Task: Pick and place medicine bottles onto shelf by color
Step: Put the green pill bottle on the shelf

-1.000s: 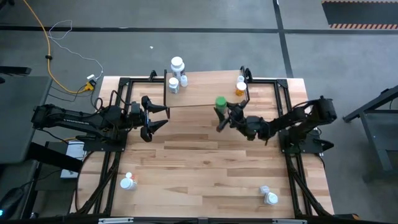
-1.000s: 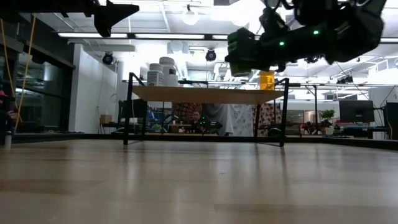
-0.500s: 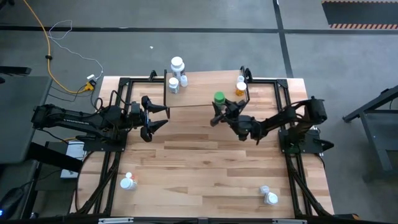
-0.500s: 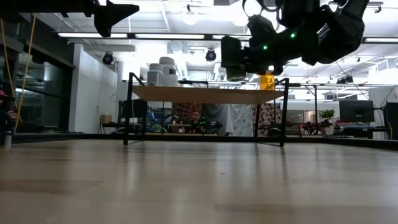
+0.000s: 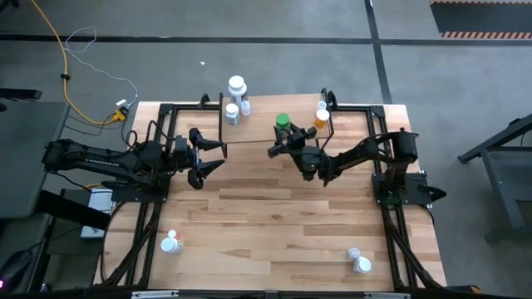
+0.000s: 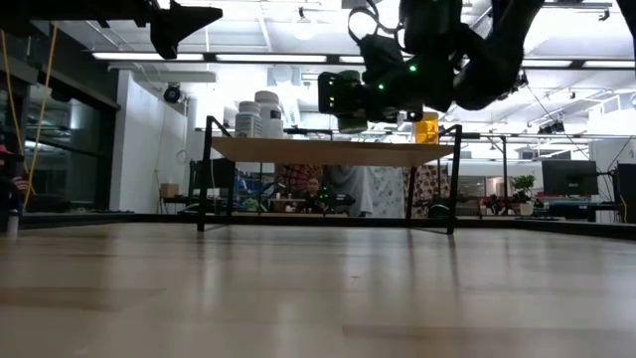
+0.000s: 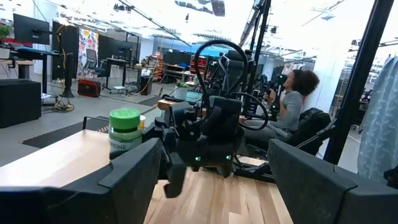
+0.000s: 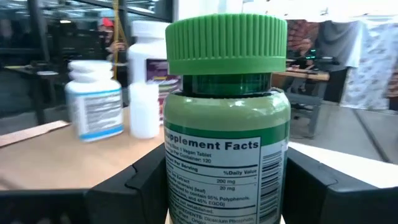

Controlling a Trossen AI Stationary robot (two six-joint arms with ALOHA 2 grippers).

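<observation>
a: item one, right gripper (image 5: 287, 143): your fingers are clamped on the green bottle (image 5: 283, 124), one each side of its body, cap up, long axis upright. it hangs over the shelf (image 5: 258, 124), near the middle of the board.

b: and which way does the drop spot lie from you?

a: straight below, by my judgement. in the low view the green bottle (image 6: 350, 99) sits above the board with a gap under its base, so the coming move is a descent along the bottle's own axis, no tilt.

b: neighbours on the board?

a: white bottles (image 5: 235, 100) at the shelf's left end, well apart from yours; orange bottle (image 5: 322, 115) at the right end, nearer. you hold between the two groups.

b: other arm?

a: item two, left gripper (image 5: 208, 156): fingers apart, empty, waiting just beside the shelf's left edge. you are the nearer arm; it has no part here.

b: remaining stock?

a: loose bottles (image 5: 171, 242) at the table's near edge, not yet shelved.
</observation>
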